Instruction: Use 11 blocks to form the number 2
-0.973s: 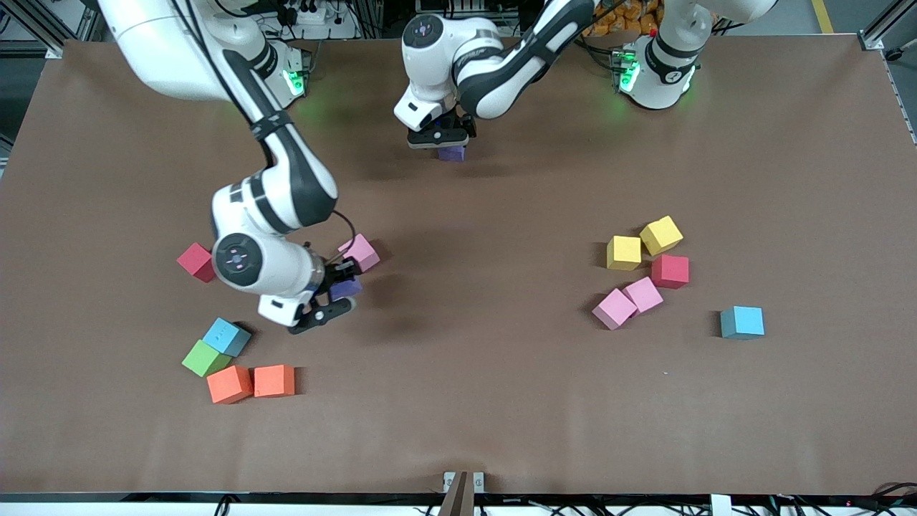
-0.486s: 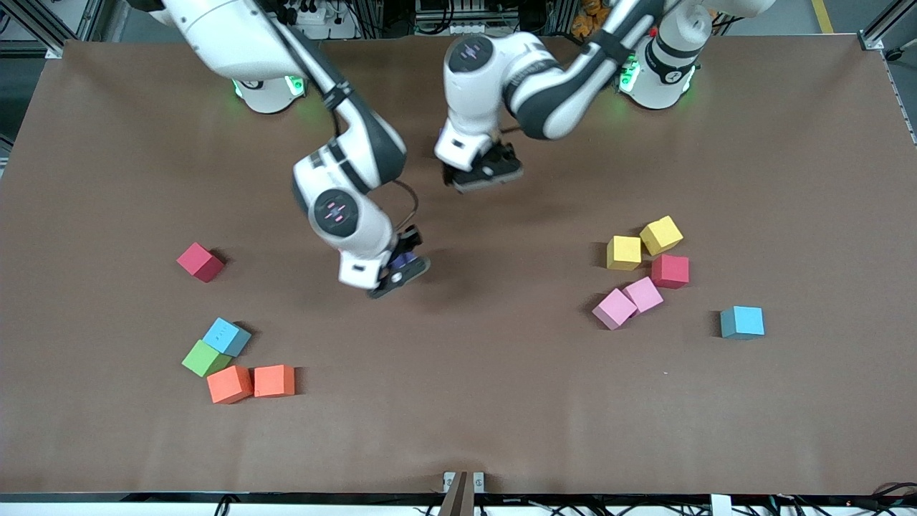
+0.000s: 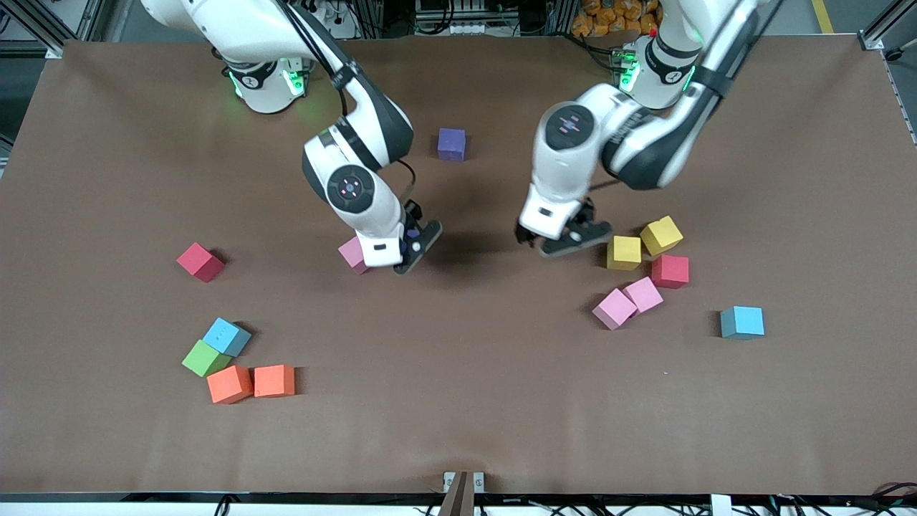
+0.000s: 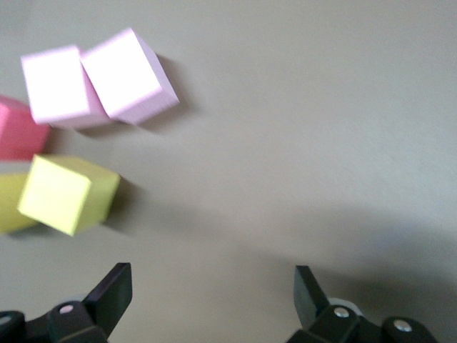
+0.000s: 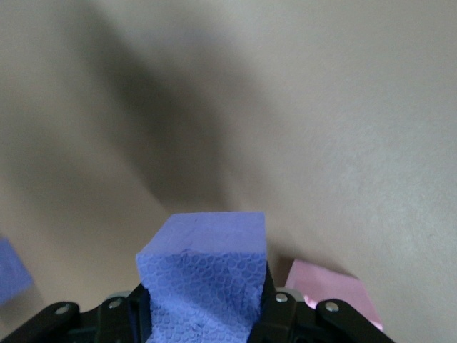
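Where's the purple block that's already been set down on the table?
The loose purple block sits alone on the table, farther from the front camera than every other block, roughly midway between the two arm bases.

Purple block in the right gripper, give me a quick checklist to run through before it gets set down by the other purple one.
1. Right gripper shut on the carried purple block: ok.
2. Placed purple block sits alone on the table between the two bases: ok.
3. Bare table beside the placed purple block for the next cube: ok.
4. Left gripper open, holding nothing, beside the yellow blocks, away from the placing spot: ok.
5. Pink block under the right arm is not touched by the right gripper: cannot tell.
6. Carried purple block square in the grip: cannot tell.
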Controlling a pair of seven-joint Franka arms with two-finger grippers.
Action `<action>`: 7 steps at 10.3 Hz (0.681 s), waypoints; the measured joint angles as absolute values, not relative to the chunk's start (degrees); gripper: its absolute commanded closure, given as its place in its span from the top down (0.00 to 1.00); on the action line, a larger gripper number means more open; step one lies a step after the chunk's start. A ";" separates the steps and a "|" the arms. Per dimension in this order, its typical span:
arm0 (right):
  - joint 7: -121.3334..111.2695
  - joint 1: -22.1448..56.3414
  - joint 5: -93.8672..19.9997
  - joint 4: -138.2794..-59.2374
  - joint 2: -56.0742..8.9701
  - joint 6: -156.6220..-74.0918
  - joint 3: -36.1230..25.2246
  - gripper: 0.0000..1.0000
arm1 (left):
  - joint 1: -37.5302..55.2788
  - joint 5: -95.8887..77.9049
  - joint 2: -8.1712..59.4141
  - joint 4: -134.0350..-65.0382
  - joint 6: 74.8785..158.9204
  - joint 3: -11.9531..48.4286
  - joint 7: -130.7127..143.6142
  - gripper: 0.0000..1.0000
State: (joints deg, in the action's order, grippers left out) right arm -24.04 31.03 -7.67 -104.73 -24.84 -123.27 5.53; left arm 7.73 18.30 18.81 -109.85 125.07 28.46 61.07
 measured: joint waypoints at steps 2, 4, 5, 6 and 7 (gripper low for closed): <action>-31.99 32.14 -7.68 -111.25 -20.32 -123.69 5.80 0.20 | 3.90 18.54 19.02 -109.41 125.33 28.41 53.11 1.00; -35.09 36.13 -7.68 -118.46 -17.71 -129.09 5.75 0.19 | -0.58 18.61 19.71 -109.16 125.96 28.38 42.10 1.00; -35.88 38.48 -7.67 -122.35 -16.80 -132.82 5.40 0.17 | -2.15 18.61 20.05 -109.16 126.02 28.38 37.59 1.00; -37.38 41.59 -7.65 -125.77 -16.17 -135.65 4.02 0.17 | -3.30 18.62 20.49 -109.19 126.02 28.40 33.69 1.00; -38.73 46.04 -7.65 -128.22 -15.69 -137.25 1.12 0.16 | -4.35 18.63 21.12 -109.23 126.01 28.40 29.61 1.00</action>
State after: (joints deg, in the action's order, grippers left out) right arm -38.73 46.04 -7.65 -128.22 -15.69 -137.25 1.12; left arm -4.35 18.63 21.12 -109.23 126.01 28.40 29.61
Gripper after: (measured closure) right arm 0.467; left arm 0.000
